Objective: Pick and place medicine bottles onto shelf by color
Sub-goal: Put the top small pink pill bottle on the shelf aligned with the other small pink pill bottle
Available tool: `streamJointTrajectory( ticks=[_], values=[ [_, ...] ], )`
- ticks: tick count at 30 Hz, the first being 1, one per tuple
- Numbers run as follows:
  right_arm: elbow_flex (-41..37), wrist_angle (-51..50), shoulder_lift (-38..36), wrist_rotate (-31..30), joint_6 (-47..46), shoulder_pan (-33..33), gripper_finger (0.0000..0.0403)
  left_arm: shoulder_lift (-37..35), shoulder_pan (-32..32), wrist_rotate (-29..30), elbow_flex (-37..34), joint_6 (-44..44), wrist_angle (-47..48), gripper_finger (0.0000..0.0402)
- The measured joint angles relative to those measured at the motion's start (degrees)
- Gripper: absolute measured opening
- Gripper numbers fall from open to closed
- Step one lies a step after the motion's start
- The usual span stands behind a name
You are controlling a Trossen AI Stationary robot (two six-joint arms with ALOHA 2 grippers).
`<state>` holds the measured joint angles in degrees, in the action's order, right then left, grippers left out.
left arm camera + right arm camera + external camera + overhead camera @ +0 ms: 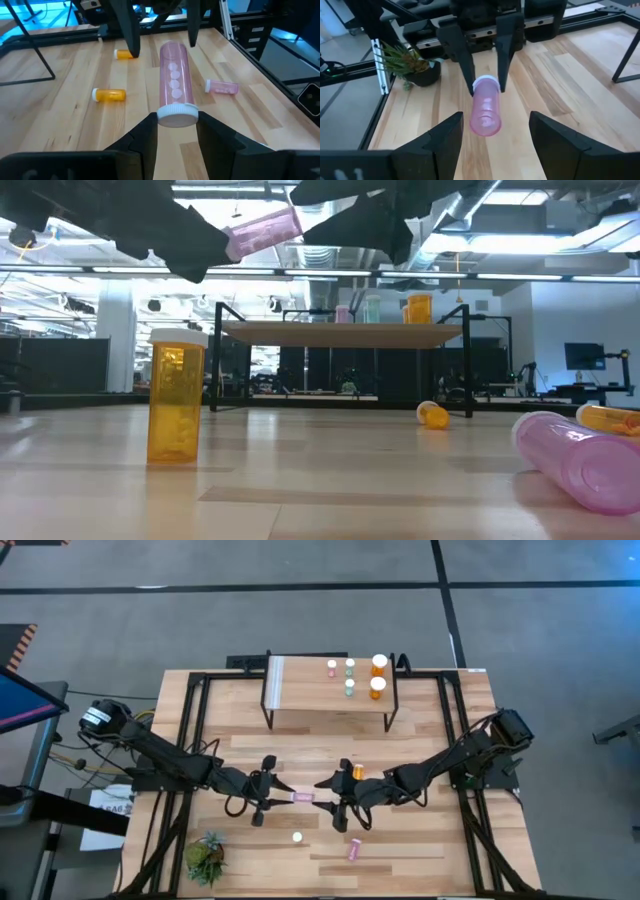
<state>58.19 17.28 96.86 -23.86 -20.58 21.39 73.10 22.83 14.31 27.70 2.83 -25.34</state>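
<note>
While the pink pill bottle [174, 82] hangs lengthwise above the tabletop [420, 840], the left gripper [176, 131] pinches its white cap. Light, rigid, slick plastic, I'd judge: mid-body suits the right gripper [487, 134], jaws wide around its base.

Five bottles [350, 676] on shelf [300, 685] at counter [440, 840] rear; plant [206, 857] at front-left corner; bottle [355, 851] lying front-centre.

In the low view we lose both arms past the top edge, and a pink bottle [585, 457] is cut at the right edge. Shelf bottles [349, 676] from above: too small to read (colours barely tell).
</note>
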Motion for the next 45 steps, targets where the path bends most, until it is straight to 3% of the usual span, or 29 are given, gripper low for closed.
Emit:
streamJointTrajectory(
  ticks=[22,34,45],
  values=[
    [0.58,3.18,1.62,-0.15,5.15,1.11,0.0251,0.0,-0.02,-0.14,0.0,0.17,-1.6,0.0111],
    [7.85,-4.59,6.6,-1.73,5.72,0.7,0.025,0.02,0.28,-0.66,0.0,0.61,-0.93,0.0111],
    [7.89,-4.66,6.58,-1.73,5.6,0.55,0.025,0.02,0.33,-1.58,0.0,0.46,-0.49,0.0111]
  ],
)
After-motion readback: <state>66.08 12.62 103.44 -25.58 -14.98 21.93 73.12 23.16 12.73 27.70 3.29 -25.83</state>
